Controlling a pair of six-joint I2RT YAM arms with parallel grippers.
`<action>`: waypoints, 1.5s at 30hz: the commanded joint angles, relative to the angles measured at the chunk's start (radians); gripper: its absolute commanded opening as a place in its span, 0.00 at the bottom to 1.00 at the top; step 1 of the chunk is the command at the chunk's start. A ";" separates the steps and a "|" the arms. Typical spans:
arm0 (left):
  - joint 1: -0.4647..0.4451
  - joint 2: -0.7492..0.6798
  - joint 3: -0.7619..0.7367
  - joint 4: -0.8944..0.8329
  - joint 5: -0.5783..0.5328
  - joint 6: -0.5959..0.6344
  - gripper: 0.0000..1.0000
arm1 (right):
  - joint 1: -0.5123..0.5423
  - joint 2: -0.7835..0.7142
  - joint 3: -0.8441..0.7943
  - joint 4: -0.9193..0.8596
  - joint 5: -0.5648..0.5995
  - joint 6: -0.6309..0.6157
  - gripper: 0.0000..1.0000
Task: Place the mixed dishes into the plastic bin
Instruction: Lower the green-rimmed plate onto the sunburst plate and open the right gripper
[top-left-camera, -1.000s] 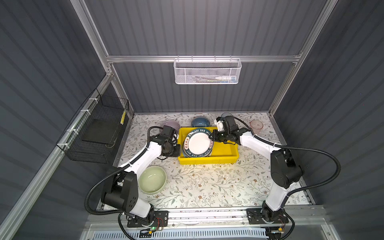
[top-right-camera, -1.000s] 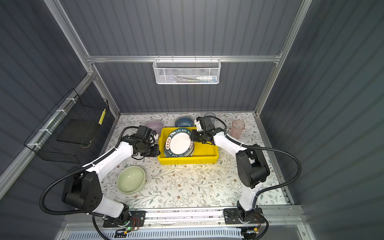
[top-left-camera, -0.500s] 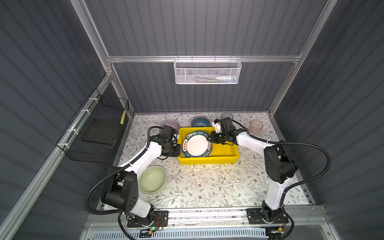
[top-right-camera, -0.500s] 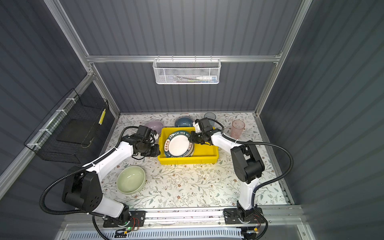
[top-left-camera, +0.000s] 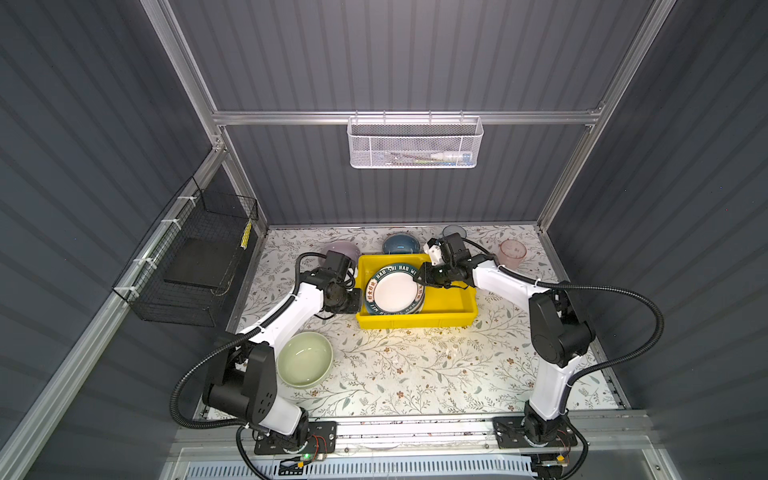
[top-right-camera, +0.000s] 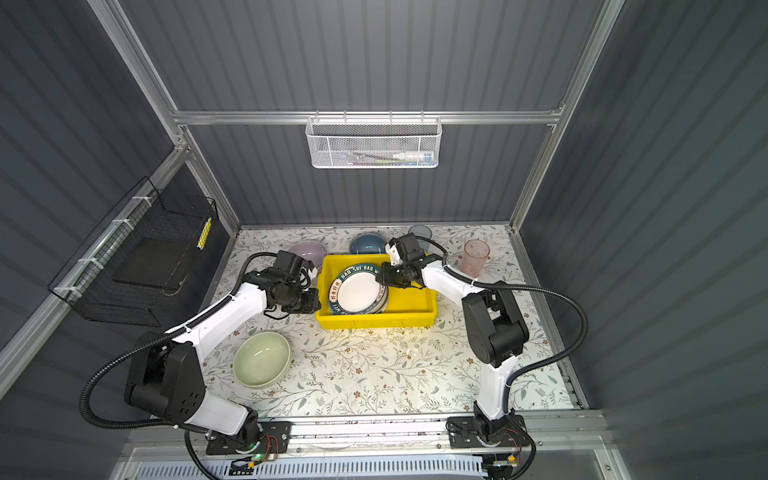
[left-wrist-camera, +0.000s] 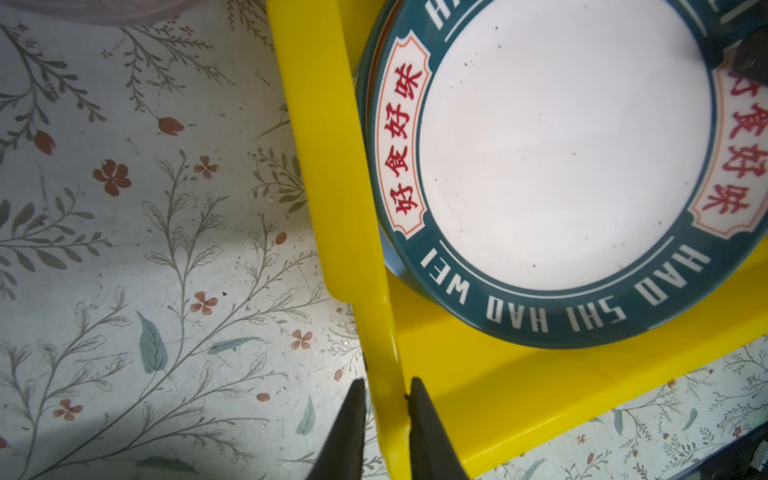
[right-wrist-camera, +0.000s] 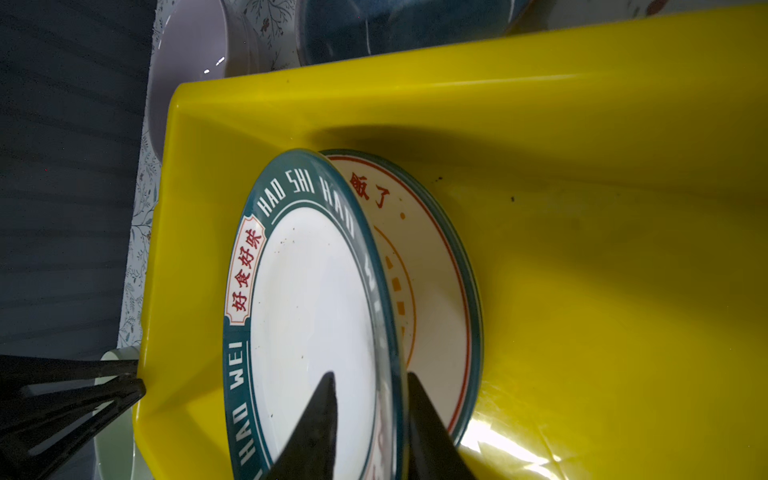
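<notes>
Finds lettered plate (top-left-camera: 394, 291) lower than a second ago, down from a steep tilt onto the stack inside yellow bin (top-left-camera: 415, 323), with right gripper (right-wrist-camera: 370, 382) drawn in toward the bin's middle. Notes its fingers parted a little, astride the plate's rim, a narrow gap showing beside the rim; judges release begun, not finished.

Places the plate hard by the bin's left wall, off-centre on second plate (right-wrist-camera: 432, 266) and apparently raised at the edge between the fingers, so not yet flat. Puts the plate leftward of the right fingers, toward that wall, rim running straight through the gap. Judges a clean withdrawal to lie upward and toward the bin's right wall.

Records left gripper (left-wrist-camera: 386, 384) clamped on the bin's left wall, steadying it. Rates right arm nearer the plate.

Describes plate as round and glossy: white centre, dark teal rim, white lettering, red characters in cream panels, a few dark specks.

Lists outside the bin: pale green bowl (top-left-camera: 305, 359) in front, lilac bowl (top-left-camera: 345, 248) and blue bowl (top-left-camera: 400, 244) behind, pink tumbler (top-left-camera: 513, 252) well right.
</notes>
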 joint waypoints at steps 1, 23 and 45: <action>0.007 0.021 0.019 -0.025 -0.005 0.025 0.21 | 0.011 0.013 0.029 -0.049 0.021 -0.031 0.33; 0.007 0.017 0.019 -0.028 -0.003 0.030 0.21 | 0.053 0.045 0.057 -0.146 0.167 -0.046 0.50; 0.007 0.011 0.019 -0.033 -0.002 0.034 0.21 | 0.116 0.096 0.113 -0.251 0.350 -0.061 0.68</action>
